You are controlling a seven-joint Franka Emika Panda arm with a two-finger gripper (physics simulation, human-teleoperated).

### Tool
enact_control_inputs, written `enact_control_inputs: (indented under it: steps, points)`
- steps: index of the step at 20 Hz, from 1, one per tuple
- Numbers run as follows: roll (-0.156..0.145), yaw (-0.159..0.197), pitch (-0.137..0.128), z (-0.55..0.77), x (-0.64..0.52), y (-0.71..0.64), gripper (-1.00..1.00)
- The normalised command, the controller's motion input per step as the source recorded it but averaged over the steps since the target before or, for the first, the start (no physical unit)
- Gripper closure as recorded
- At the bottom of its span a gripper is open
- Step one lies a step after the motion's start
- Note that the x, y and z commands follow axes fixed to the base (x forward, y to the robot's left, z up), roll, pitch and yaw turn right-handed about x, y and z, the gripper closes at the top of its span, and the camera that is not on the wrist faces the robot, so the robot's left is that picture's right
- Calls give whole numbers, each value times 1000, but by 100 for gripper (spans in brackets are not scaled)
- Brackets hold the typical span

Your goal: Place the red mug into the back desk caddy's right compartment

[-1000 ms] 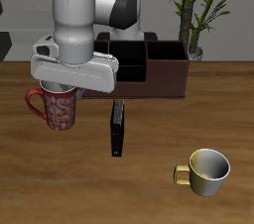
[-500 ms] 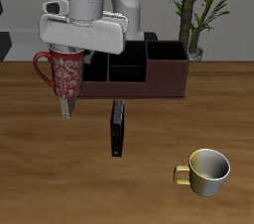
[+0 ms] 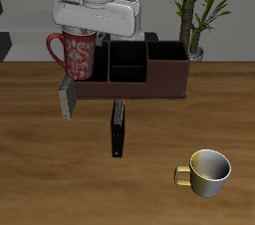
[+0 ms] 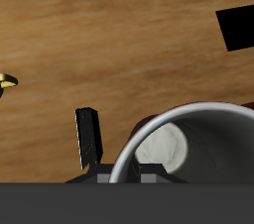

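Note:
The red mug [image 3: 77,56], speckled red and white with its loop handle [image 3: 53,48] pointing away from the caddy, hangs upright in the air. My gripper [image 3: 84,32] is shut on its rim from above. The mug hovers by the back desk caddy [image 3: 139,82], over the left end. The right compartment [image 3: 167,51], the wide black-lined section, lies at the opposite end with nothing in it. In the wrist view the mug's rim and grey inside [image 4: 167,147] fill the space just past my gripper [image 4: 127,176].
A thin black box [image 3: 118,128] stands on edge on the wooden table in front of the caddy, also seen as a black box [image 4: 89,137] from the wrist. A yellow-and-cream mug [image 3: 205,171] stands near the front edge. A potted plant [image 3: 195,10] stands behind the caddy's far end.
The gripper has lifted the red mug off the table and carried it up and back, toward the caddy's left end. Nothing else has moved.

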Motion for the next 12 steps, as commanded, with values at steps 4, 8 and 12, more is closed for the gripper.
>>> enact_control_inputs:
  steps: [4, 8, 12]
  points:
    - [-17, 38, -14, 209, -463, 300, 100]
    - [26, 6, -51, 295, -526, 382, 100]
    - [-3, -38, -25, 217, -333, 265, 100]
